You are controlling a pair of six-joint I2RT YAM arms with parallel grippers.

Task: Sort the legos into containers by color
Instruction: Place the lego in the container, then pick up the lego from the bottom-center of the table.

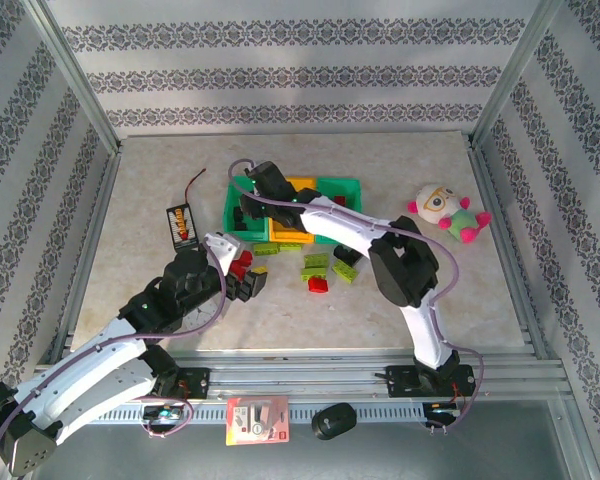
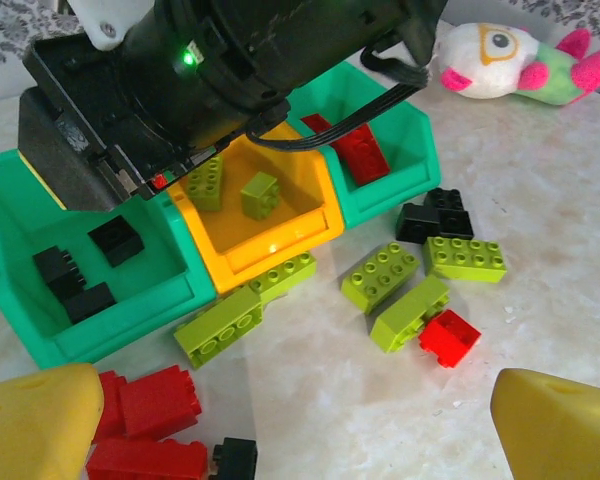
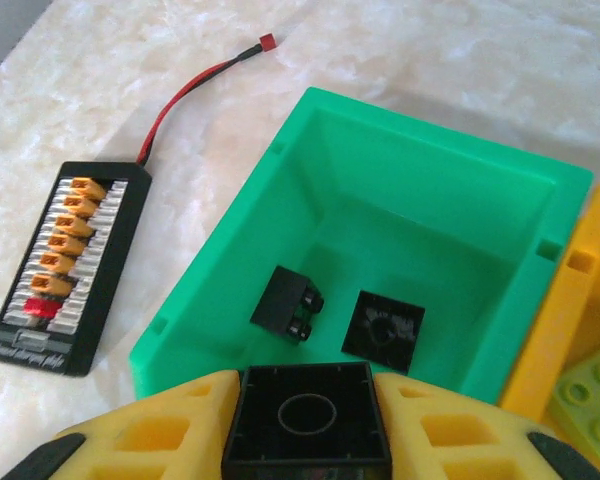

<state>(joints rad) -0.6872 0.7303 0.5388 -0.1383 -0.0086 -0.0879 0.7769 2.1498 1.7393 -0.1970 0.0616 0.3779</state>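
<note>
My right gripper (image 3: pixel 306 440) is shut on a black lego (image 3: pixel 306 415), held just above the near wall of the left teal container (image 3: pixel 420 150), where three black legos (image 3: pixel 288 303) lie. The orange container (image 2: pixel 280 235) holds two lime legos (image 2: pixel 260 193). Red legos (image 2: pixel 360 150) lie in the right teal container (image 2: pixel 405 150). Loose lime legos (image 2: pixel 380 275), a red one (image 2: pixel 449 336) and black ones (image 2: pixel 435 215) lie in front of the containers. My left gripper (image 2: pixel 300 430) hangs open over bare table, with red legos (image 2: pixel 150 410) by its left finger. From above, the right gripper (image 1: pixel 246 216) is over the left container (image 1: pixel 232 200).
A black battery holder with wires (image 1: pixel 182 224) lies left of the containers. A plush toy (image 1: pixel 445 212) sits at the right. A square card (image 1: pixel 257 420) and a black round object (image 1: pixel 333 422) rest on the front rail. Metal frame posts border the table.
</note>
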